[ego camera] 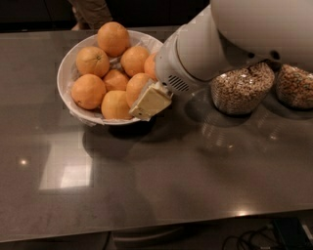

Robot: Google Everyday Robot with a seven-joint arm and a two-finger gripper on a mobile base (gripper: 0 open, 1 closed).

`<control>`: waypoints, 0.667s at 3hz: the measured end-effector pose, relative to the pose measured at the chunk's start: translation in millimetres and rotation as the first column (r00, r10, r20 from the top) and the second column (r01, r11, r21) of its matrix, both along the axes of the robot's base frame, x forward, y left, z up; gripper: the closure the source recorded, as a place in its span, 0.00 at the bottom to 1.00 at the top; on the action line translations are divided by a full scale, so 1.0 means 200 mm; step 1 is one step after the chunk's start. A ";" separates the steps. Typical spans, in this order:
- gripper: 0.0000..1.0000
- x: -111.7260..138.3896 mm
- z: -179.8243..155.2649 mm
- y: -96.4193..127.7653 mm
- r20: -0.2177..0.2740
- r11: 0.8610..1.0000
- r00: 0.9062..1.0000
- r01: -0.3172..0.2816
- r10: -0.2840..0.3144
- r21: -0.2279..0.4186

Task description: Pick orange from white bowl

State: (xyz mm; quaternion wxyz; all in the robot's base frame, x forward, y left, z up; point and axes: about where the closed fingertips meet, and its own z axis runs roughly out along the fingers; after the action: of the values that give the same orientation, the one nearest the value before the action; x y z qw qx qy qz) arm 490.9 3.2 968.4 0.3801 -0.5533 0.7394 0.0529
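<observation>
The white bowl (60, 78) stands at the back left of the dark table and holds several oranges. The largest-looking orange (113, 38) sits at the top of the pile. My gripper (150, 101), with a cream-coloured pad, reaches in over the bowl's right front rim. It is moving, open, over an orange (135, 86) on the right of the pile. The big white arm (205, 49) comes in from the upper right and hides the bowl's right side and part of another orange (150, 66).
Two glass jars of cereal (242, 88) (296, 85) stand under the arm, right of my gripper. The table's front edge (156, 222) runs along the bottom, with cables on the floor below. Someone stands behind the table at the top (90, 9).
</observation>
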 end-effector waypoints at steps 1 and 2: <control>0.29 0.07 -0.04 0.07 -0.020 1.000 1.000 -0.018 0.018 0.013; 0.35 0.10 -0.10 0.08 -0.069 0.999 0.998 -0.007 0.010 0.044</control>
State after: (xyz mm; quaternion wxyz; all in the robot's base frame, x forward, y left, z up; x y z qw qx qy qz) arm 510.8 19.3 949.4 0.3663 -0.5457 0.7483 0.0897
